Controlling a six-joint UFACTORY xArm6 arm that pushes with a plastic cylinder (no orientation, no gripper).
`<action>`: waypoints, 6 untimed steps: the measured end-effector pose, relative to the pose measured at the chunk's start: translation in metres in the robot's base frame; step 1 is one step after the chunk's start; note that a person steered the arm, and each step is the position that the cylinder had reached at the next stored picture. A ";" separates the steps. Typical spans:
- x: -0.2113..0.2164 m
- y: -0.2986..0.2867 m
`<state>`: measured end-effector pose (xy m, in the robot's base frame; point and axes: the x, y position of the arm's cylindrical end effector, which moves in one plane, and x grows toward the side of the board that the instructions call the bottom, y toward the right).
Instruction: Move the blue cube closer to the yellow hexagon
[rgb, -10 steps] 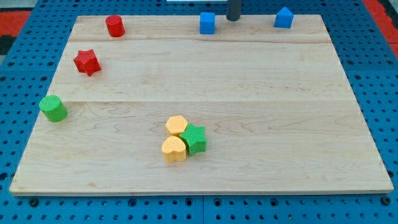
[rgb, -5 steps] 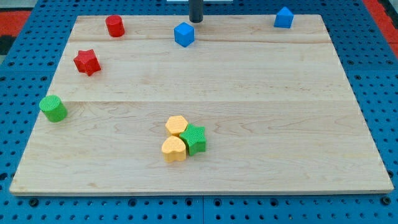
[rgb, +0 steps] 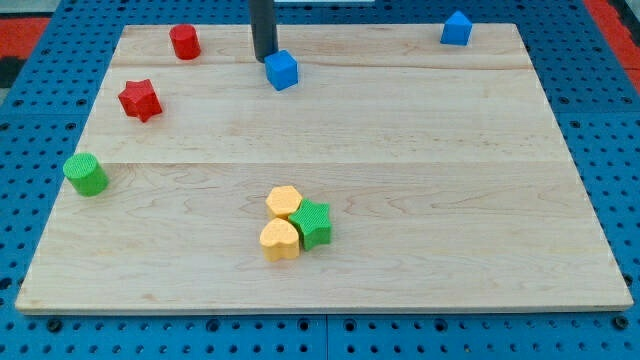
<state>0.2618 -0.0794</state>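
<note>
The blue cube (rgb: 282, 70) sits near the board's top, a little left of centre. My tip (rgb: 264, 57) is right against the cube's upper left side. The yellow hexagon (rgb: 284, 202) lies low in the middle of the board, far below the cube. It touches a green star (rgb: 313, 224) and a yellow heart-shaped block (rgb: 279, 240).
A red cylinder (rgb: 184, 42) and a red star (rgb: 140, 99) are at the upper left. A green cylinder (rgb: 86, 174) stands at the left edge. A second blue block, house-shaped (rgb: 456, 28), is at the top right. The wooden board (rgb: 450, 180) lies on a blue pegboard.
My tip has moved from the top centre to the left and slightly down. The blue cube has slid left and down the board with it.
</note>
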 end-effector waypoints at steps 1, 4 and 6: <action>0.010 -0.006; 0.029 0.044; 0.081 0.044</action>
<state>0.3425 -0.0358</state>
